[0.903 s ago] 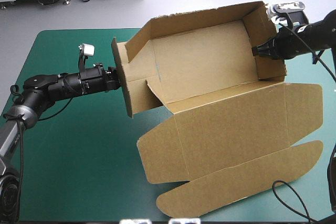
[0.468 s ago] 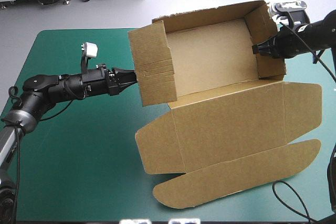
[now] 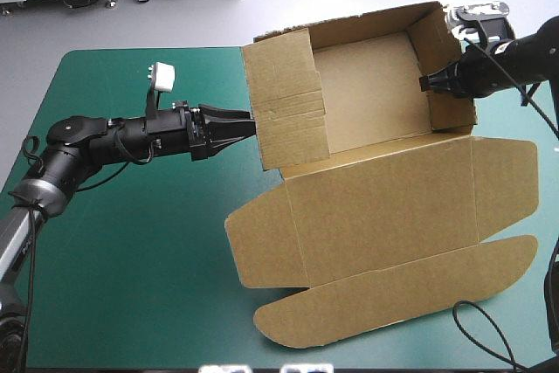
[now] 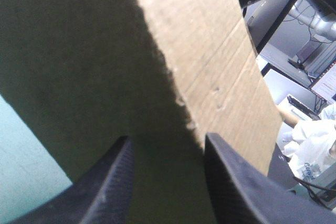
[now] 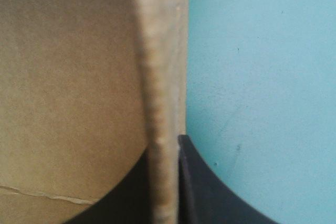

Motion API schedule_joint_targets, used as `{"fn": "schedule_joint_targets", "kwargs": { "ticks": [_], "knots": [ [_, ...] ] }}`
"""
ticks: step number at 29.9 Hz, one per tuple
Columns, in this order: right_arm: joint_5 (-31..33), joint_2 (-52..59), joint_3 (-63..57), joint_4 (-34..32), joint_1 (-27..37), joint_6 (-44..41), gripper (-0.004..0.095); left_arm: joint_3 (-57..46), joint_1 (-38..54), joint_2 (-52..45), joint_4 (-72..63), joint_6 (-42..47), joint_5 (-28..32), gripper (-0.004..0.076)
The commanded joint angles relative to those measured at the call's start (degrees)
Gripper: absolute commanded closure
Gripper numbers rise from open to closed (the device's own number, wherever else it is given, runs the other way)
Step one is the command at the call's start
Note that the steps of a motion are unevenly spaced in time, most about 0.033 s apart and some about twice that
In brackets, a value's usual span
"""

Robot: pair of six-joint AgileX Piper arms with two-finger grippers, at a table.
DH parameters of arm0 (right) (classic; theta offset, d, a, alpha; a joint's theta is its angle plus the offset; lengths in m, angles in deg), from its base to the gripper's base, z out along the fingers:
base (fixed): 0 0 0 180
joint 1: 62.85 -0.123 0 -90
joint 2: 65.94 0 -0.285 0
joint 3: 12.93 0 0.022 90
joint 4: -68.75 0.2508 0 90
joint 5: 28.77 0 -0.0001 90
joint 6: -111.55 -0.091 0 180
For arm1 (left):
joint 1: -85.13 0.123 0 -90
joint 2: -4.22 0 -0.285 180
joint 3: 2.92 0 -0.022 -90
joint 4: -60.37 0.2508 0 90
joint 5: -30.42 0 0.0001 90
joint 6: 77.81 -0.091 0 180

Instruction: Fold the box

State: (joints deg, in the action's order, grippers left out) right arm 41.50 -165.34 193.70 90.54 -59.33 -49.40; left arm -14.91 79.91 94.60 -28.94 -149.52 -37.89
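The brown box (image 3: pixel 384 216) sits on the right half of the bench (image 3: pixel 131 259), an open tray with its far wall and both end walls raised, toward the bench's far edge, and its lid lying flat on the teal-green cover toward the near edge, the rounded tuck flap nearest the near edge. The left arm (image 3: pixel 113 139) comes in from the left side, stretched long and nearly level, low over the cover, its wrist pointing straight at the outside of the box's left end wall. Its jaws are open: in the left wrist view the two black fingers (image 4: pixel 113 182) stand apart, and the board (image 4: pixel 210 51) fills the space ahead of and between them, part of it in shadow; from above the tips reach the wall's outer face, about halfway along it. The right arm (image 3: pixel 515 54) reaches in from the right side near the far corner, its wrist aimed leftward at the right end wall. Its jaws are clamped on that wall: in the right wrist view the board's edge (image 5: pixel 157 103) runs upright between the nearly closed fingers (image 5: pixel 194 182), with the box's inner face on one side and the bench cover (image 5: pixel 262 77) on the other
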Motion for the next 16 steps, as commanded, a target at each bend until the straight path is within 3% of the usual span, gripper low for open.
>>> {"fn": "schedule_joint_targets", "kwargs": {
  "ticks": [1, 9, 12, 16],
  "knots": [
    [-3.50, 2.29, 1.85, 2.42, 0.08, -0.24, 0.0924, 2.16, -0.39, -2.24, -7.09, 0.09, -5.99, 0.0330],
    [-4.49, 2.29, 1.85, 3.79, -0.51, -0.24, 0.0924, 2.27, -0.50, -2.24, -6.59, 0.22, -3.35, 0.0327],
    [-5.59, 2.29, 1.85, 2.22, -2.11, -1.09, 0.0922, 2.75, -1.71, -2.24, -5.95, 0.51, 2.21, 0.0328],
    [-8.90, 2.29, 1.85, -5.52, -6.47, -5.69, 0.0920, 6.52, -4.92, -2.24, 1.38, 3.32, 11.37, 0.0328]
  ]
}}
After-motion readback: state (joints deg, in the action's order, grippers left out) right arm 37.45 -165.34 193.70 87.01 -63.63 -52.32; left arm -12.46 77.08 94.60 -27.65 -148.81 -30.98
